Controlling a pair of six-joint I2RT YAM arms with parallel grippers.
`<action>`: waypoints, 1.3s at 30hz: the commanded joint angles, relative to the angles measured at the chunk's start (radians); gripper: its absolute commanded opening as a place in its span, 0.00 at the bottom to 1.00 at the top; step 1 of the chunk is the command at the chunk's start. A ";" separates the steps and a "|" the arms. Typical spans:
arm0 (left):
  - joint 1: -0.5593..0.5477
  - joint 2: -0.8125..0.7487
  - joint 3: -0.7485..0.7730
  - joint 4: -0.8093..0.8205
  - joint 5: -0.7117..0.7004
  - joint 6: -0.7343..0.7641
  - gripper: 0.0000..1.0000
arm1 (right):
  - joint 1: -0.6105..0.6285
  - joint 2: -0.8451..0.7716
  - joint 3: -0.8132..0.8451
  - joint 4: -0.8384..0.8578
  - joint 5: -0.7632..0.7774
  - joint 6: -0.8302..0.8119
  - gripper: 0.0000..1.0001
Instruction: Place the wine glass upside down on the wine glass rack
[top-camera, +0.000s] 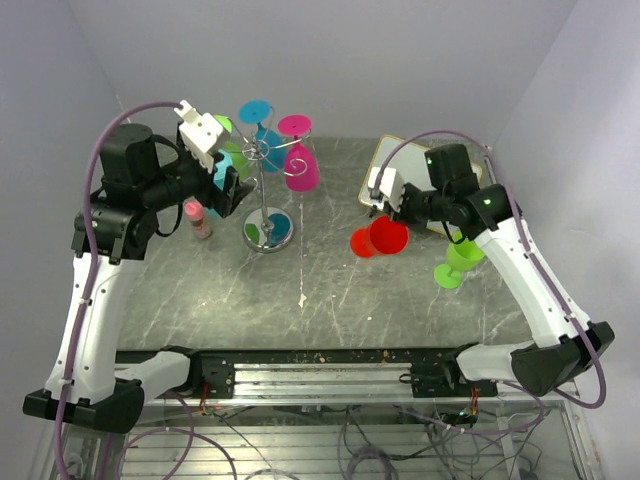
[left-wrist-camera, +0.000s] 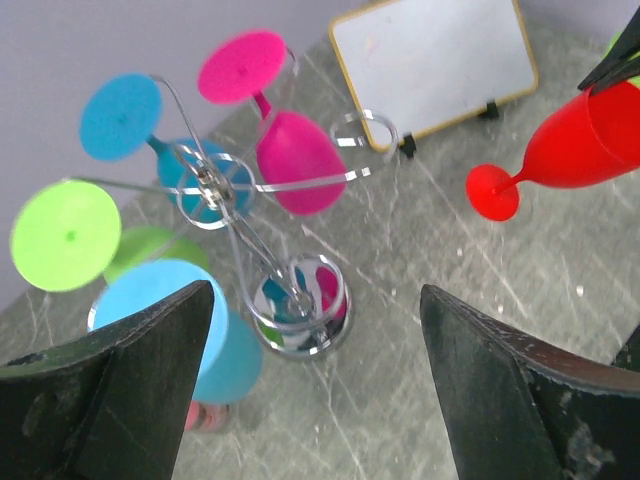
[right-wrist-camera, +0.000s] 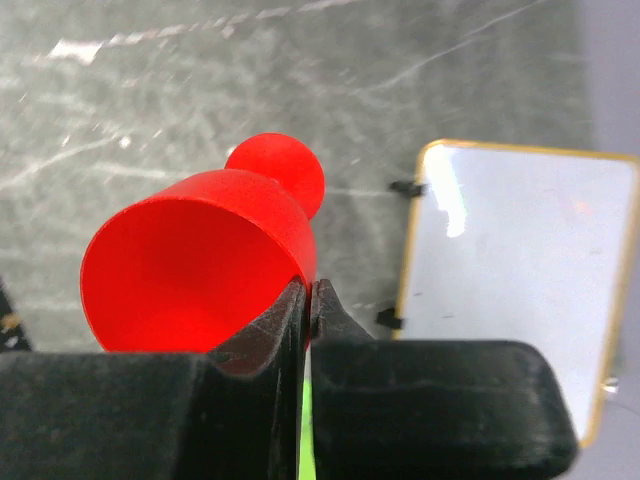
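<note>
The right tool is pinching the rim of the red wine glass, its jaws closed tight on the bowl's wall. The glass is tilted, mouth up, over the counter, right of the wine glass rack and apart from it. Its foot is pointing toward the rack and its mouth toward the tool. Six glasses are showing: this one, four other glasses at the single rack, and one green glass standing upright. The left tool is gaping wide beside the rack, holding nothing.
</note>
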 joint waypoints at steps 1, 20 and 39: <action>0.028 0.027 0.089 0.125 0.040 -0.170 0.92 | -0.008 -0.016 0.138 0.130 0.058 0.065 0.00; -0.055 0.304 0.310 0.257 0.009 -0.400 0.78 | -0.007 0.230 0.723 0.342 0.198 0.411 0.00; -0.121 0.387 0.258 0.474 -0.008 -0.693 0.73 | -0.007 0.293 0.843 0.363 -0.095 0.627 0.00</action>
